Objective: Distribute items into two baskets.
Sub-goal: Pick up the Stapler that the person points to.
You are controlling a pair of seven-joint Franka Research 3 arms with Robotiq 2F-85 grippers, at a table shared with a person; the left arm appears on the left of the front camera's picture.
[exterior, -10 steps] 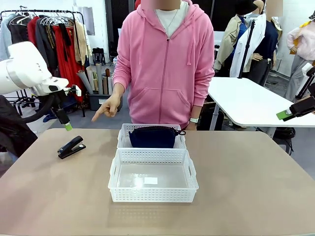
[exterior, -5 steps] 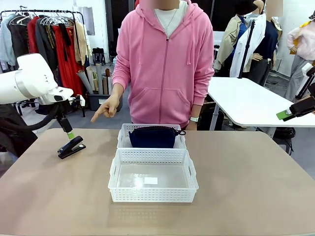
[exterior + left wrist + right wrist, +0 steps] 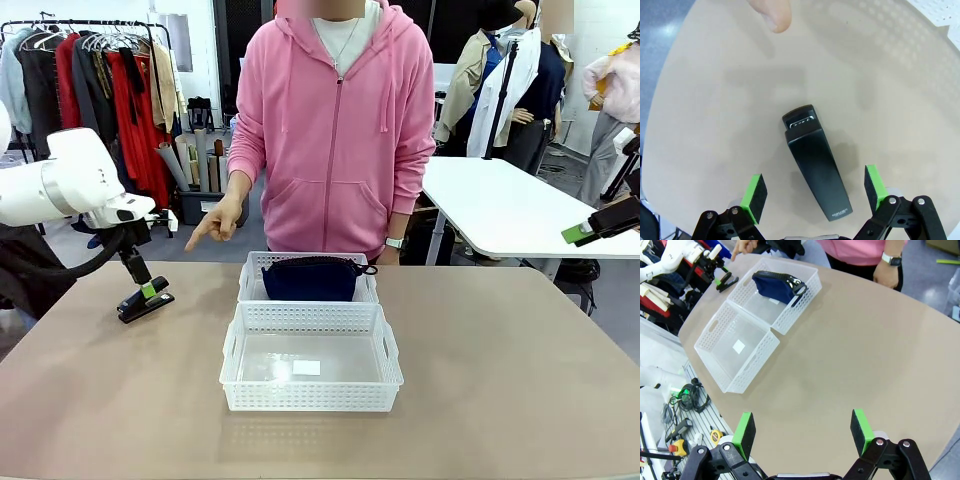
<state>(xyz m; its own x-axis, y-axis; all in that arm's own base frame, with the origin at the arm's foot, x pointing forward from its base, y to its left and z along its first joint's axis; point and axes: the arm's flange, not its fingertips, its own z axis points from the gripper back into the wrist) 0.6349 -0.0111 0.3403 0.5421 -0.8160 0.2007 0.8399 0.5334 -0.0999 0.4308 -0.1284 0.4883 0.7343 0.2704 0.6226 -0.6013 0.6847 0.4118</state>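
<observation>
The black stapler (image 3: 145, 299) lies on the table's far left; in the left wrist view the stapler (image 3: 816, 165) sits between my green pads. My left gripper (image 3: 146, 290) stands open right over it, fingers on either side. The navy pouch (image 3: 312, 277) fills the far white basket (image 3: 254, 268), seen also as the pouch (image 3: 780, 285) from the right wrist. The near basket (image 3: 311, 398) holds nothing but a small label. My right gripper (image 3: 803, 432) hangs open, high off the table's right side, and is seen at the right edge as the right gripper (image 3: 590, 228).
A person in a pink hoodie stands at the far edge, one hand (image 3: 216, 219) pointing down toward the stapler; a fingertip (image 3: 771, 12) is seen at the top of the left wrist view. A white table (image 3: 500, 205) stands behind on the right.
My left gripper has come down and slightly right, from above the stapler to right around it. The right arm, baskets and pouch have not moved.
</observation>
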